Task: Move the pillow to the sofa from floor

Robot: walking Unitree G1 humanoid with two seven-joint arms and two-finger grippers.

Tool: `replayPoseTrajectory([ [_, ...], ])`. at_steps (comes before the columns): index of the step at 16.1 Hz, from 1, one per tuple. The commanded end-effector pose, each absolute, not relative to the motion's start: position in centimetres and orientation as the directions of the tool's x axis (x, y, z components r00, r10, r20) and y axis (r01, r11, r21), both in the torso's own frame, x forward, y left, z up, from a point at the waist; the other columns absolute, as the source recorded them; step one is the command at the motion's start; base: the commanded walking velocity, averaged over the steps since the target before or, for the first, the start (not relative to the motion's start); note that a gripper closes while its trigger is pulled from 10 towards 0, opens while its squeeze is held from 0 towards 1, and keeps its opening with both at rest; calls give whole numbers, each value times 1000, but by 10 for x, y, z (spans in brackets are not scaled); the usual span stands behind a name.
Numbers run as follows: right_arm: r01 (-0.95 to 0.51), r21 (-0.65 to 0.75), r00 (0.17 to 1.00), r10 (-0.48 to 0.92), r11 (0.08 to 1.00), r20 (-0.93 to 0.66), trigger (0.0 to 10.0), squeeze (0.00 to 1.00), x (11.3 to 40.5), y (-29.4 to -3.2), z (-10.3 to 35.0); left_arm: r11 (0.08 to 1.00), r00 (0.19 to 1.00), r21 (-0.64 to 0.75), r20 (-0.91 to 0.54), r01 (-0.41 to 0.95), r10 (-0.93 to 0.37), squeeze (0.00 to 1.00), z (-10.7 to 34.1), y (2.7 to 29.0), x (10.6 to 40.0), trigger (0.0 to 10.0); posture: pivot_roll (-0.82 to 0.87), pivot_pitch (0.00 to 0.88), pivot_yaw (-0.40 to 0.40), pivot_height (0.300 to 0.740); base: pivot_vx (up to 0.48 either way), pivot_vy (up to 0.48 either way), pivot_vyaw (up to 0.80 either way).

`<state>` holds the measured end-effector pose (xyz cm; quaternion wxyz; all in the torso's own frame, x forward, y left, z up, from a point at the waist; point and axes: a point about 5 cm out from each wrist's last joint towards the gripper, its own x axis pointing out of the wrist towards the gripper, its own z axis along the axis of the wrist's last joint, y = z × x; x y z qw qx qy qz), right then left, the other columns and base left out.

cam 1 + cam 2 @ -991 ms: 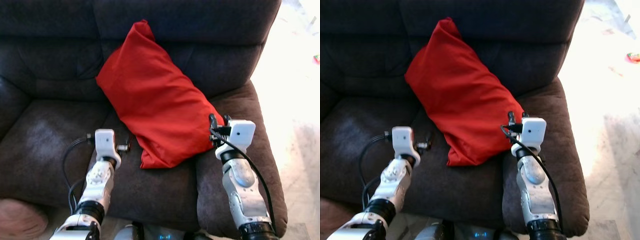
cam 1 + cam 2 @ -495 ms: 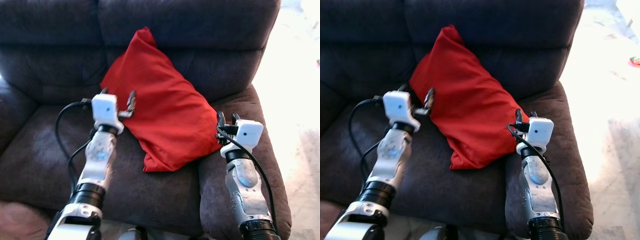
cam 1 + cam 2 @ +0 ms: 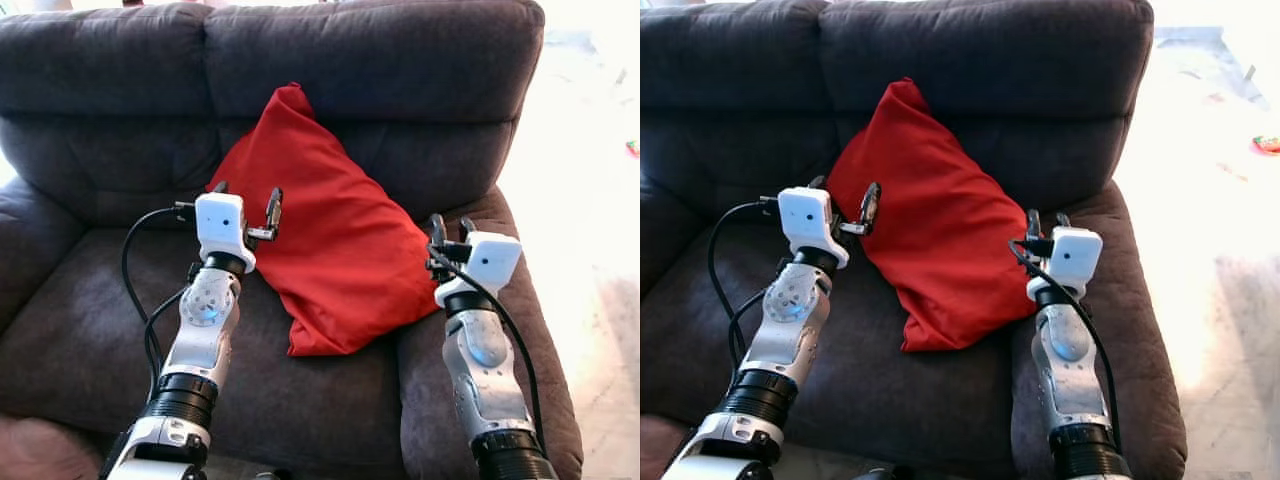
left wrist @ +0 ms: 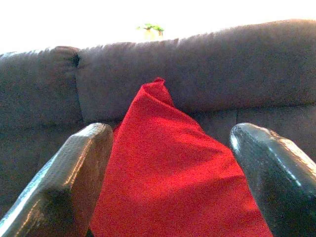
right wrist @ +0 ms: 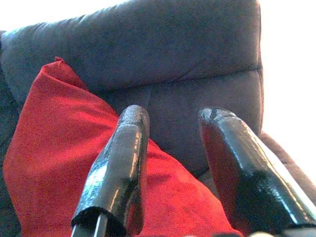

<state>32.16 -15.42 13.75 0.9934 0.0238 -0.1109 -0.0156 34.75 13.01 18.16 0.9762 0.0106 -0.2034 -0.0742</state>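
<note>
A red pillow [image 3: 330, 230] lies on the dark grey sofa [image 3: 90, 330], its upper corner leaning against the backrest and its lower corner on the seat. My left gripper [image 3: 245, 200] is raised by the pillow's left edge, open, with nothing between its fingers [image 4: 74, 173]. My right gripper [image 3: 450, 228] is held above the sofa's right armrest, close to the pillow's lower right edge, open and holding nothing. The right wrist view looks past both black fingers [image 5: 118, 168] at the pillow [image 5: 49, 148] and the backrest.
The sofa's right armrest [image 3: 530, 330] runs beside my right arm. Bright pale floor [image 3: 600, 200] lies to the right of the sofa, with a small coloured object [image 3: 633, 148] on it. A brownish rounded thing [image 3: 30, 455] sits at the bottom left.
My left arm has risen from low over the seat to the pillow's left edge. The camera has tilted up, showing more of the backrest. The pillow has stayed put.
</note>
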Motion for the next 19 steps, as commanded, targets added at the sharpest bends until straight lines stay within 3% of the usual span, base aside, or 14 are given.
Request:
replayPoseTrajectory([
  [1,19,45,975,-28,999,219,10000,0,324,-150,138,989,908,35,392,145,-146,0,181,132,346,10000,21,85,81,739,0,0,0],
  [19,25,25,979,-29,999,201,10000,0,326,-156,137,991,918,11,376,135,-129,0,181,134,341,10000,27,140,56,739,-28,0,0],
])
